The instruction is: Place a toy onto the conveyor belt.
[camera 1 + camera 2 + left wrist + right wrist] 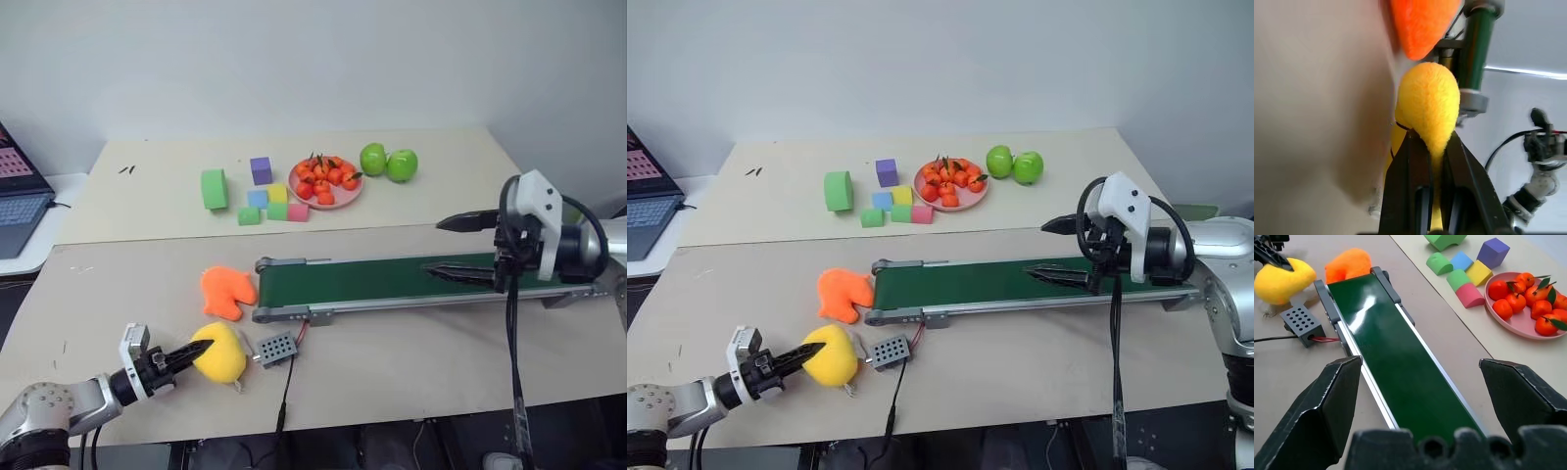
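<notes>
The yellow plush toy [223, 352] is near the table's front left, close to the tabletop, beside the small grey control box [276, 347]. My left gripper [191, 355] is shut on its left side, and the black fingers [1415, 161] pinch the yellow plush [1430, 98]. The dark-green conveyor belt [392, 277] in its grey frame runs across the middle of the table, to the right of the toy. My right gripper [453, 247] hovers open above the belt's right part, with nothing between its fingers [1332, 396].
An orange plush toy [225, 289] lies at the belt's left end, just behind the yellow one. At the back are foam blocks [260, 196], a pink plate [338, 203] of small oranges and two green apples [387, 162]. A laptop [15, 196] sits at far left.
</notes>
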{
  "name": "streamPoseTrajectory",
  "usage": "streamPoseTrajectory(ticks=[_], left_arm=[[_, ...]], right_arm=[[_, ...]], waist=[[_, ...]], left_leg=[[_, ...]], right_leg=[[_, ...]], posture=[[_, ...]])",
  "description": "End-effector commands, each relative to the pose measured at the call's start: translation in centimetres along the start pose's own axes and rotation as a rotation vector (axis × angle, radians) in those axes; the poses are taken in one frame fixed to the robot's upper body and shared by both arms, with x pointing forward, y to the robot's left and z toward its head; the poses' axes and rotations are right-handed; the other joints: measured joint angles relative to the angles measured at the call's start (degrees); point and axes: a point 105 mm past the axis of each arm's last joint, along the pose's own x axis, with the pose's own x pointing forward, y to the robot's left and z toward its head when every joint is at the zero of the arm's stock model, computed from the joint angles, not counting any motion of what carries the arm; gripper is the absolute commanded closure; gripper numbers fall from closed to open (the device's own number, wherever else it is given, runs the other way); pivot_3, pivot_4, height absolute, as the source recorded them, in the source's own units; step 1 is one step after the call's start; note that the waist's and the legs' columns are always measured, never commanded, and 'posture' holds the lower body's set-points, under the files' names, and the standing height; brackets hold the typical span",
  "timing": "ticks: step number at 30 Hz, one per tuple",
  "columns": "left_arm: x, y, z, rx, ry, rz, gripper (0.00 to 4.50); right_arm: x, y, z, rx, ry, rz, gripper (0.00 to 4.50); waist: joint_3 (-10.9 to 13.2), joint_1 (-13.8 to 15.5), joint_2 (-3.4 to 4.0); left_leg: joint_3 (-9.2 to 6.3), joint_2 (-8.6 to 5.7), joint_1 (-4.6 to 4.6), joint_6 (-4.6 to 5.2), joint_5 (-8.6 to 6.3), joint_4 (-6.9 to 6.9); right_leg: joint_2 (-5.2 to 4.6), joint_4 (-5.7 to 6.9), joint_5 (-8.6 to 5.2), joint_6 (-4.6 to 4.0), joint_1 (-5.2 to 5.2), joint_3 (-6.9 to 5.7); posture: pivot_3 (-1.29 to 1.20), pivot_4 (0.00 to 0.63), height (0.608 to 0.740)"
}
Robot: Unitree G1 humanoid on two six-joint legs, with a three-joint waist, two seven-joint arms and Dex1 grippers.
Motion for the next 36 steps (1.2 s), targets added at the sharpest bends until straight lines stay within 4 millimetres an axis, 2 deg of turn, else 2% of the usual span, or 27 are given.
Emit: streamPoseTrajectory(ticks=[1, 2, 5, 7, 11, 14, 17, 19, 21, 25, 27, 30, 33, 36], left_arm=[[-1.1, -5.6, 2.5, 0.207, -0.069, -0.115, 4.49], [-0.8, -7.0, 3.0, 0.265, -0.08, -0.146, 4.49], [0.9, -13.6, 2.9, 0.486, -0.035, -0.335, 4.49], [2.6, -16.4, 2.4, 0.628, -0.005, -0.368, 4.49], [6.5, -19.4, 0.3, 0.92, 0.048, -0.331, 4.49], [8.3, -20.3, -0.5, 1.053, 0.052, -0.303, 4.49], [10.2, -20.8, -1.1, 1.181, 0.075, -0.255, 4.49], [11.5, -20.1, -1.3, 1.362, 0.118, -0.145, 4.49], [13.3, -19.4, 0.7, 1.676, 0.08, 0.033, 4.49], [15.3, -19.6, 1.2, 2.221, 0.043, 0.077, 4.49], [15.7, -19.6, 1.0, 2.432, -0.017, 0.051, 4.49], [16.0, -19.3, 0.3, 2.648, -0.105, -0.032, 4.49], [16.1, -16.4, -0.6, 2.753, -0.028, -0.063, 4.49], [15.2, -15.0, -1.4, 2.894, -0.092, -0.08, 4.49]], right_arm=[[0.3, -0.5, 1.1, -0.061, -0.029, 0.018, 0.0], [0.5, -0.6, 1.1, -0.064, -0.031, 0.026, 0.0], [1.2, -0.8, 1.4, -0.073, -0.045, 0.059, 0.0], [1.7, -0.8, 1.6, -0.077, -0.055, 0.083, 0.0], [2.3, -0.4, 2.0, -0.062, -0.082, 0.15, 0.0], [2.4, 0.0, 2.4, -0.045, -0.102, 0.188, 0.0], [2.3, 0.7, 2.6, -0.024, -0.114, 0.234, 0.0], [2.3, 1.0, 2.4, -0.013, -0.105, 0.258, 0.0], [2.3, 1.1, 2.4, -0.013, -0.101, 0.259, 0.0], [2.3, 0.9, 2.3, -0.017, -0.103, 0.236, 0.0], [2.2, 0.9, 2.3, -0.017, -0.105, 0.228, 0.0], [2.2, 0.9, 2.3, -0.017, -0.106, 0.218, 0.0], [2.2, 0.9, 2.5, -0.023, -0.115, 0.21, 0.0], [2.1, 0.8, 2.5, -0.024, -0.121, 0.197, 0.0]], waist=[[0.0, 0.1, -0.02], [0.0, 0.2, -0.02], [0.1, 0.9, -0.12], [0.1, 1.2, -0.18], [0.1, 0.9, -0.17], [0.1, 0.3, -0.18], [0.1, 0.1, -0.17], [0.1, 0.2, -0.18], [0.1, 0.3, -0.18], [0.1, 0.5, -0.13], [0.1, 0.4, -0.13], [0.1, 0.4, -0.13], [0.1, 0.4, -0.12], [0.1, 0.4, -0.1]], left_leg=[[0.0, 0.0, 0.01, -0.02, 0.0, 0.0], [0.0, -0.01, 0.01, -0.03, 0.0, -0.01], [-0.04, -0.03, -0.01, -0.05, 0.0, 0.01], [-0.09, -0.02, -0.04, -0.1, 0.0, 0.05], [-0.1, -0.03, -0.06, -0.17, -0.03, 0.01], [-0.08, -0.04, -0.12, -0.15, -0.05, -0.03], [-0.08, -0.04, -0.25, -0.16, -0.05, -0.03], [-0.09, -0.04, -0.28, -0.16, -0.05, -0.01], [-0.08, -0.06, -0.32, -0.16, -0.04, 0.01], [0.02, -0.11, -0.37, -0.18, -0.02, -0.02], [0.0, -0.06, -0.45, -0.17, -0.02, -0.02], [-0.01, -0.02, -0.6, -0.15, -0.03, -0.03], [-0.05, -0.03, -0.82, -0.13, -0.04, -0.02], [-0.01, -0.05, -0.89, -0.04, -0.09, -0.02]], right_leg=[[0.0, -0.01, 0.0, 0.0, -0.01, -0.02], [0.0, -0.02, 0.0, 0.0, 0.0, -0.02], [-0.03, -0.05, 0.0, 0.0, 0.04, -0.03], [-0.04, -0.05, 0.01, 0.0, 0.05, -0.07], [-0.03, -0.03, 0.03, 0.02, 0.06, -0.09], [-0.02, -0.11, 0.03, 0.02, 0.01, -0.12], [0.03, -0.22, 0.03, 0.02, -0.05, -0.18], [0.03, -0.24, 0.03, 0.02, -0.04, -0.22], [0.05, -0.29, 0.04, 0.02, -0.03, -0.24], [0.13, -0.8, 0.2, 0.0, 0.04, -0.27], [0.16, -0.84, 0.25, 0.0, 0.01, -0.27], [0.17, -0.83, 0.28, 0.01, -0.1, -0.33], [0.17, -0.86, 0.3, 0.04, -0.24, -0.43], [0.15, -0.86, 0.31, 0.06, -0.32, -0.46]], posture=[[0.0, 0.15, 0.74], [0.0, 0.15, 0.74], [0.0, 0.15, 0.74], [0.0, 0.15, 0.74], [0.0, 0.15, 0.74], [0.0, 0.15, 0.74], [0.0, 0.15, 0.74], [0.0, 0.15, 0.74], [0.0, 0.15, 0.74], [0.0, 0.15, 0.74], [0.0, 0.15, 0.74], [0.0, 0.15, 0.74], [0.0, 0.15, 0.74], [0.0, 0.15, 0.74]])
